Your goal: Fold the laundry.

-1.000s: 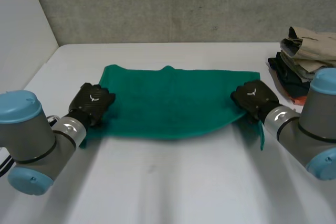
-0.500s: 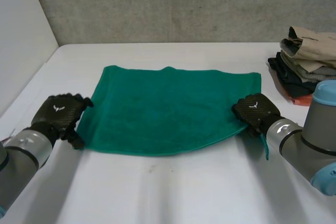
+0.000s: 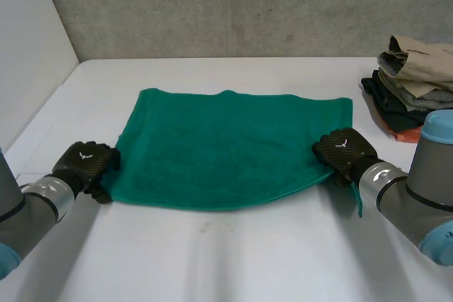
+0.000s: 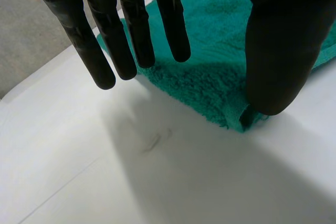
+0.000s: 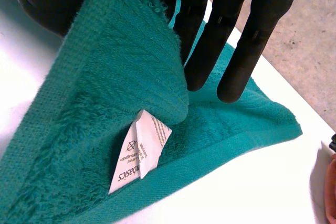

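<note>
Towel: the green towel (image 3: 226,146) lies spread flat in the middle of the worktop (image 3: 233,259), its long side running across in front of me.
Left robot hand: my left robot hand (image 3: 86,164) sits at the towel's near left corner. Its fingers are straight and spread above the edge, the thumb hangs just over the corner tip, and nothing is gripped.
Right robot hand: my right robot hand (image 3: 343,152) is at the near right corner and has it pinched. The cloth runs up between thumb and fingers, and a flap with the white care label (image 5: 139,150) hangs below.
Other things: a pile of folded clothes (image 3: 414,79) stands at the far right, close beside the towel's far right corner.
Step in hand: I judge this is taking hold of both near corners for the first fold; the right side is ready and the left is not yet.
Next move: I think the left needs to close thumb and fingers on its corner. Then both can lift together and carry the near edge over to the far edge, keeping level so the halves line up.
</note>
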`<state>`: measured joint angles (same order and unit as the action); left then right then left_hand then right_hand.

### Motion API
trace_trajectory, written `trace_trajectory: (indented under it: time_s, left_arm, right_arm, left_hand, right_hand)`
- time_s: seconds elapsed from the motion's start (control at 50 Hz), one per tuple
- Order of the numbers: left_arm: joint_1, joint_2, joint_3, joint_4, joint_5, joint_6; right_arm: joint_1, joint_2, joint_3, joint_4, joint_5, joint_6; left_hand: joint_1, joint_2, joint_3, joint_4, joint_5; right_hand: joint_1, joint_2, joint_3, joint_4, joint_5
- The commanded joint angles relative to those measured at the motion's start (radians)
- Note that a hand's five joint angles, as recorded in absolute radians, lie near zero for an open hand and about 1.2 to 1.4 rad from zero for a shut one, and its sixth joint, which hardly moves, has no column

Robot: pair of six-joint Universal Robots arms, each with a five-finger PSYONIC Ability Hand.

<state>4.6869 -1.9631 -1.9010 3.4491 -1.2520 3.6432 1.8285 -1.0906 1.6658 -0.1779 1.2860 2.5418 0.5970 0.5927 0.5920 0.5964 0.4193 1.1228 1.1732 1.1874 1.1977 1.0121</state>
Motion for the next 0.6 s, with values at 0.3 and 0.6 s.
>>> trace_trajectory:
  time_s: [0.3, 0.6]
  left_arm:
    - [-0.03, -0.068, 0.126, -0.002, -0.035, 0.052]
    - [-0.062, 0.593, 0.152, -0.216, -0.104, 0.054]
  right_arm:
    - [-0.005, -0.058, -0.029, 0.012, 0.01, -0.003]
    - [-0.057, -0.328, -0.369, 0.585, 0.003, -0.124]
  left_hand:
    - [0.799, 0.804, 0.804, 0.8, 0.802]
    - [0.799, 0.804, 0.804, 0.8, 0.802]
  right_hand:
    - [0.273, 0.223, 0.209, 0.199, 0.21]
    - [0.273, 0.223, 0.209, 0.199, 0.21]
